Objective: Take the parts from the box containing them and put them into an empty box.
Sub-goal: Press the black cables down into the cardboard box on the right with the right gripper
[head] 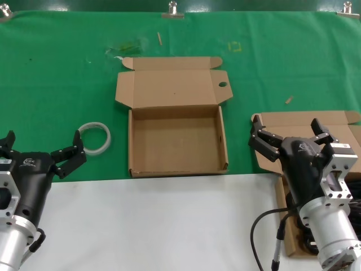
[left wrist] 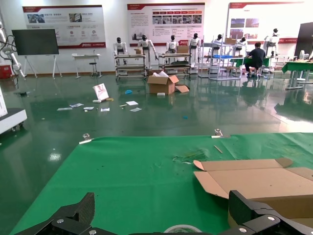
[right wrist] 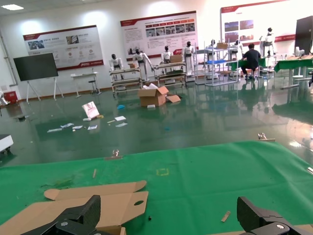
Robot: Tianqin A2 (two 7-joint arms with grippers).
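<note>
Your right gripper (head: 294, 134) hovers with fingers spread wide above the far edge of the box containing them (head: 299, 121), at the table's right. Your left gripper (head: 40, 150) waits at the near left, fingers also spread, just beside one white tape ring (head: 95, 137). You have two cardboard boxes: the empty box (head: 176, 141) lies open in the middle, hole in its lid. The parts (head: 352, 189) seem to be dark cords mostly hidden behind the right arm.
</note>
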